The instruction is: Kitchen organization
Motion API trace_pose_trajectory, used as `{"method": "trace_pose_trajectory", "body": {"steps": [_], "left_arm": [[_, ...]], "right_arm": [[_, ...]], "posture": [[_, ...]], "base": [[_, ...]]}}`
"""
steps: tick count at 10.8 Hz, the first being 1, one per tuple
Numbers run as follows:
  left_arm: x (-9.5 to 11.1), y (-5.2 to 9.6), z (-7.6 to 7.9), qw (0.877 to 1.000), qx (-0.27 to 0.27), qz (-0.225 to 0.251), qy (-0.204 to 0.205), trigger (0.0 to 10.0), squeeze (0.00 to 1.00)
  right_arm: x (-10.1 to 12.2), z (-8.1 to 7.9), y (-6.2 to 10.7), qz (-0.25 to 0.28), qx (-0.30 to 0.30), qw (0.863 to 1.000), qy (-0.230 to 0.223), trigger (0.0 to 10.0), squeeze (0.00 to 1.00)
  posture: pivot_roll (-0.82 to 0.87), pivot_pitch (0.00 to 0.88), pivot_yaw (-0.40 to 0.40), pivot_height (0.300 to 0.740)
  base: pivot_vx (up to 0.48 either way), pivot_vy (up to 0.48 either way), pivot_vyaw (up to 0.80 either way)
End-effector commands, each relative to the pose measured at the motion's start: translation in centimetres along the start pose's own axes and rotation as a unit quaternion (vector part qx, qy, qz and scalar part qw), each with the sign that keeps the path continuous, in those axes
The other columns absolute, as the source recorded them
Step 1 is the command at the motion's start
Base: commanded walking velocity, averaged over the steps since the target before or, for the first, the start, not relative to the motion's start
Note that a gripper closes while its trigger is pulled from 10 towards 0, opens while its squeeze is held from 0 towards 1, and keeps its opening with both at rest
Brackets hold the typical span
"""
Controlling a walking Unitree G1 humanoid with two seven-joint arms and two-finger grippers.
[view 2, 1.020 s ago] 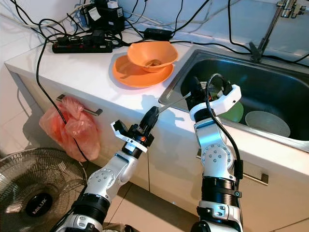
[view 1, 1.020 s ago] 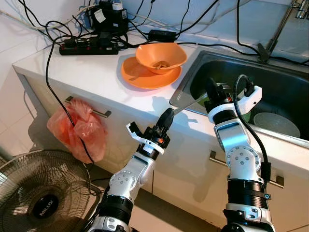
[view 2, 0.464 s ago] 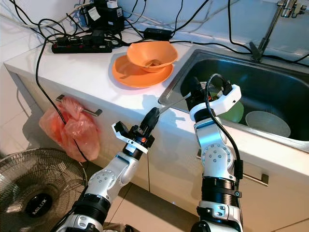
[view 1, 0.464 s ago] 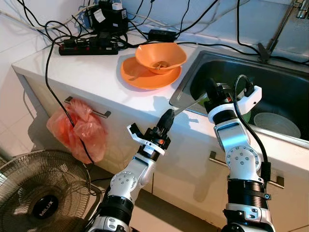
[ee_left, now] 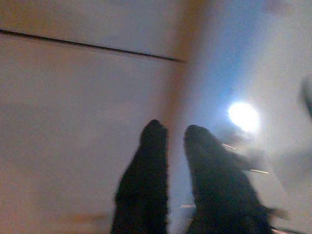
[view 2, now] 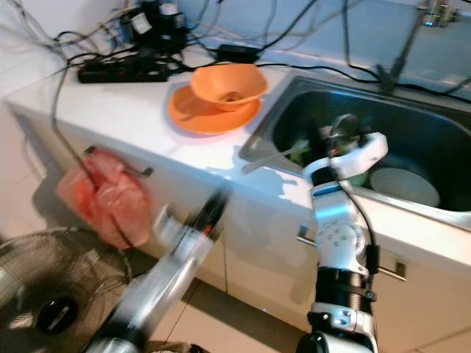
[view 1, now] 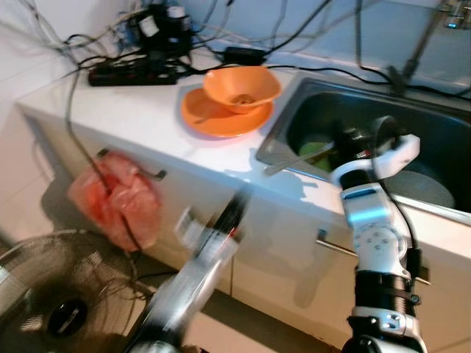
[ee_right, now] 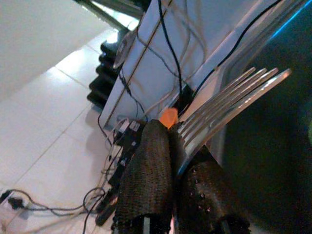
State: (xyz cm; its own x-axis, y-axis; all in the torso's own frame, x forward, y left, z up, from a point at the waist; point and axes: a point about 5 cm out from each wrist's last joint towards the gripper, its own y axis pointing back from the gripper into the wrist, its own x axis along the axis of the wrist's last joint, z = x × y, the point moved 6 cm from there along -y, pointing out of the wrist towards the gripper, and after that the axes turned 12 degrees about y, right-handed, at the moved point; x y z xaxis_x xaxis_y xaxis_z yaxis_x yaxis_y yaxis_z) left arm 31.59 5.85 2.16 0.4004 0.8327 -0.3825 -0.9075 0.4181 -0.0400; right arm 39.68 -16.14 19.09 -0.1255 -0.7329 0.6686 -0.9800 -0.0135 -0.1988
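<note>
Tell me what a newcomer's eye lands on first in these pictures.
Most striking is the bright orange plastic bowl sitting on a matching orange plate on the white counter, left of the steel sink. At the sink's front edge the right gripper is shut on a shiny metal fork. Below the counter, the left arm is a motion-blurred streak before the cabinet.

Blurred view of the left gripper (ee_left: 173, 139), its two black fingers (ee_left: 146, 180) slightly parted before a pale cabinet front (ee_left: 73, 107).
</note>
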Motion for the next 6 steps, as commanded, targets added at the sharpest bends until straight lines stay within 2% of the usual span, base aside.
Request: {"method": "trace_pose_trajectory", "body": {"steps": [1, 6], "left_arm": [[-2.71, -8.91, 18.32, 0.932, -0.175, 0.015, -0.316, 10.0, 1.00], [-2.71, -8.91, 18.32, 0.932, -0.175, 0.015, -0.316, 10.0, 1.00]], "right_arm": [[0.45, -0.63, -0.12, 0.009, 0.011, 1.000, -0.004, 10.0, 0.00], [0.45, -0.63, -0.12, 0.009, 0.011, 1.000, -0.004, 10.0, 0.00]], "posture": [[0.07, 0.000, 0.000, 0.740], [0.07, 0.000, 0.000, 0.740]], "base": [[0.000, 0.000, 0.00], [0.000, 0.000, 0.00]]}}
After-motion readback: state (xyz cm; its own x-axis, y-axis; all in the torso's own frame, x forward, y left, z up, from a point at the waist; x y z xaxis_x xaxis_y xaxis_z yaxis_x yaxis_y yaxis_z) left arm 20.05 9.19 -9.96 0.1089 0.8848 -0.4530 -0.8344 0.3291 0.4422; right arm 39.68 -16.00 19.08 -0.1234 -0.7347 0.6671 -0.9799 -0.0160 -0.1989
